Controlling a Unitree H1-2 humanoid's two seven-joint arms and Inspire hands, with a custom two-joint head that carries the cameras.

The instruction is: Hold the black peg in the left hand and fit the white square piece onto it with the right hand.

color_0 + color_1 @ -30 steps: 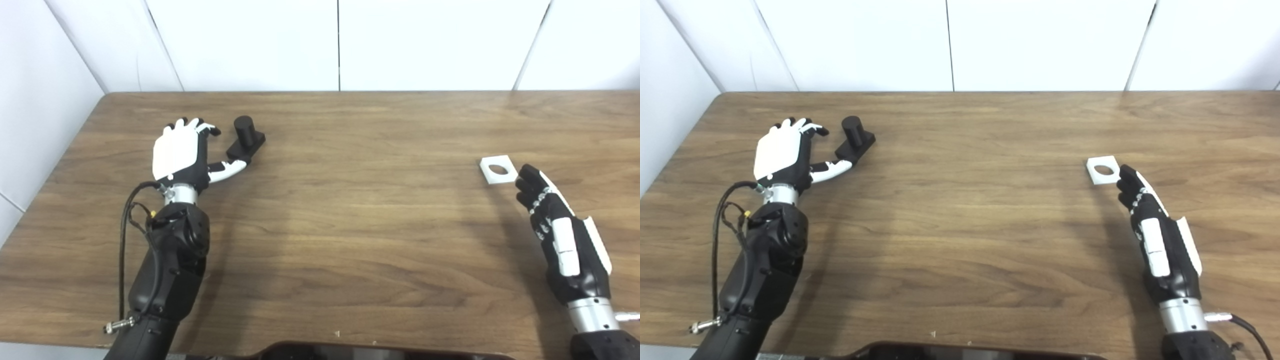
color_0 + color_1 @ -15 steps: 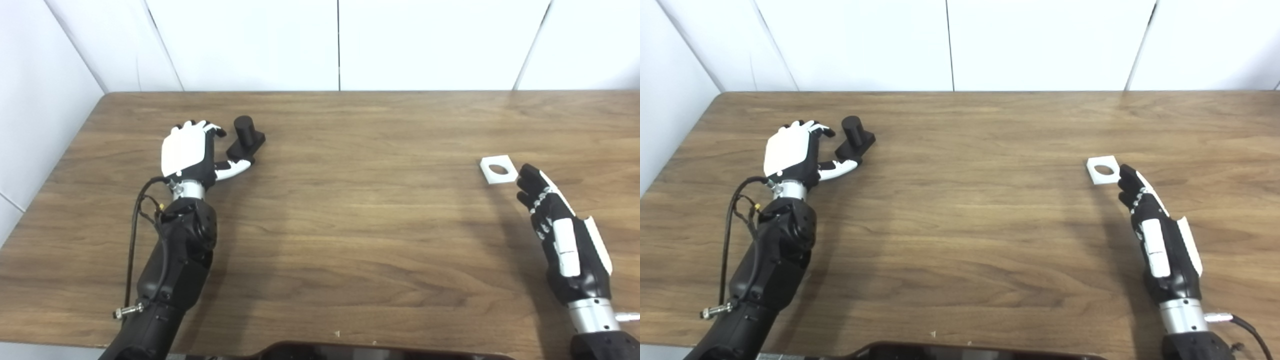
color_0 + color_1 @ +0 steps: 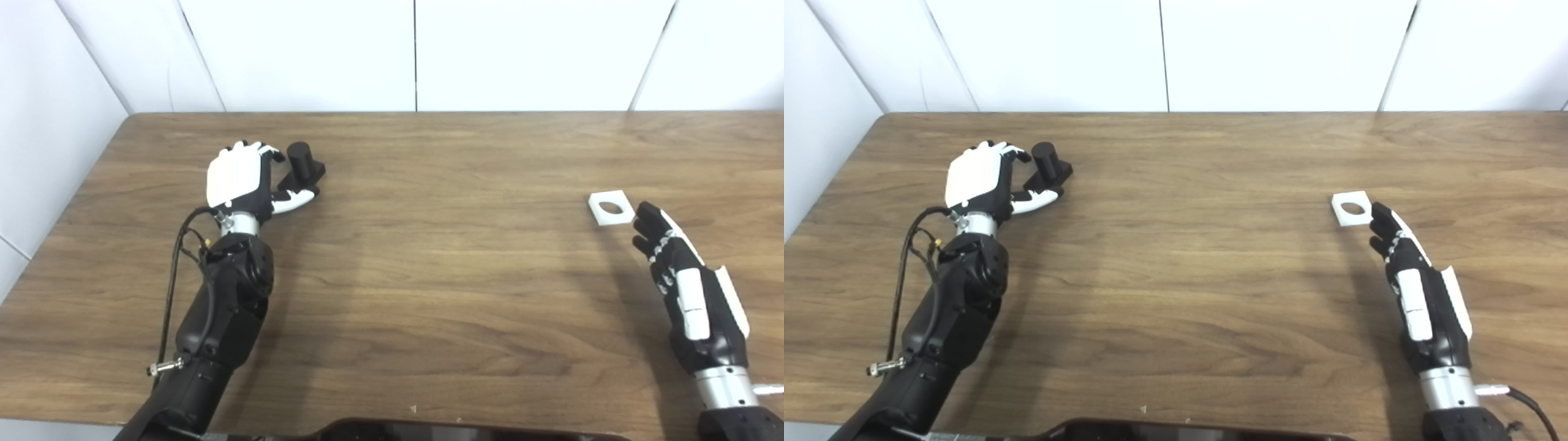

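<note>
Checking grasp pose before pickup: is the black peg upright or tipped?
Upright. The black peg stands with its round top up on its flat base, resting on the table; the left hand is beside it.

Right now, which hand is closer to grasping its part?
The left hand: its fingers are open beside the black peg. The right hand is held on edge, just short of the white square piece.

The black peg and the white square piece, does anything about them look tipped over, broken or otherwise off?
Nothing stands out. The black peg stands upright on its base, and the white square piece lies flat and looks whole.
</note>
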